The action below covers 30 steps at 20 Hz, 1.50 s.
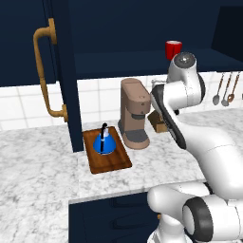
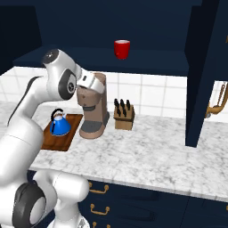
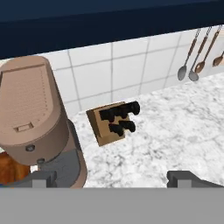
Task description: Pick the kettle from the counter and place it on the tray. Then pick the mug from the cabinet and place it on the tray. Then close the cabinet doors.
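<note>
The blue kettle point(image 1: 104, 142) point(image 2: 59, 125) stands on the dark wooden tray point(image 1: 116, 161) point(image 2: 55, 141), which lies on the marble counter point(image 1: 38, 161) point(image 2: 147, 151). High on the shelf of the open navy cabinet point(image 1: 118, 64) point(image 2: 80, 55) sits the red mug point(image 1: 173, 49) point(image 2: 122, 48). Both cabinet doors point(image 1: 64, 76) point(image 2: 202, 75) are swung wide open. My gripper point(image 3: 114, 179) hangs open and empty above the counter. It looks down between the coffee machine and the knife block, below the mug's shelf.
A tan coffee machine point(image 1: 134, 114) point(image 2: 93, 111) point(image 3: 28, 109) stands right of the tray. A knife block point(image 2: 124, 116) point(image 3: 114, 122) is beside it by the tiled wall. Spoons point(image 1: 225, 90) point(image 3: 192, 61) hang further right. Brass handles point(image 1: 45, 71) point(image 2: 216, 104) jut from the doors.
</note>
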Available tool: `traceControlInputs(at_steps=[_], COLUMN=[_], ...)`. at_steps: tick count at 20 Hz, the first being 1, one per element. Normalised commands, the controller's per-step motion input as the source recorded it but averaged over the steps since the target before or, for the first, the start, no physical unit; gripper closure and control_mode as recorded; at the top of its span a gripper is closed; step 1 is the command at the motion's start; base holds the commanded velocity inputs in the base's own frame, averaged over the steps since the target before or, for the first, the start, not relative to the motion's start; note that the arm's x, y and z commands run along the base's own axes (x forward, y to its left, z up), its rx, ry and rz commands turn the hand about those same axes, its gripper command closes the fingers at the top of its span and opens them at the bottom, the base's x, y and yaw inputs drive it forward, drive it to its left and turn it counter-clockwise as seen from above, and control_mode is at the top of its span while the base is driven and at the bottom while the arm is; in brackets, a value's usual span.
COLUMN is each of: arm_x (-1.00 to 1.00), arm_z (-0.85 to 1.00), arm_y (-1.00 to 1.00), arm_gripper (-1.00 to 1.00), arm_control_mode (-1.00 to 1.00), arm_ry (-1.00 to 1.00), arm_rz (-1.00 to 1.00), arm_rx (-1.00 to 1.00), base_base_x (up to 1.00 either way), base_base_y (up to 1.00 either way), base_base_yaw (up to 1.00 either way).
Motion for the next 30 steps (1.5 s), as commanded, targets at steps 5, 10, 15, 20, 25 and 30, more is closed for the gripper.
traceControlInputs(at_steps=[5, 10, 15, 20, 25, 30], arm_x=[0.31, 0.27, 0.16, 0.10, 0.02, 0.05], arm_z=[0.41, 0.16, 0.09, 0.05, 0.06, 0.19], arm_y=[-0.20, -0.15, 0.00, -0.11, -0.16, -0.06], arm_gripper=[-1.00, -1.00, -1.00, -1.00, -1.00, -1.00], arm_control_mode=[-1.00, -1.00, -1.00, -1.00, -1.00, -1.00], arm_ry=[0.00, 0.00, -0.01, 0.00, 0.00, 0.00], arm_rz=[-0.03, -0.02, -0.02, -0.01, 0.00, 0.00], arm_rx=[0.01, 0.00, 0.00, 0.00, 0.00, 0.00], base_base_x=[0.00, 0.00, 0.00, 0.00, 0.00, 0.00], base_base_y=[0.00, 0.00, 0.00, 0.00, 0.00, 0.00], base_base_yaw=[0.00, 0.00, 0.00, 0.00, 0.00, 0.00])
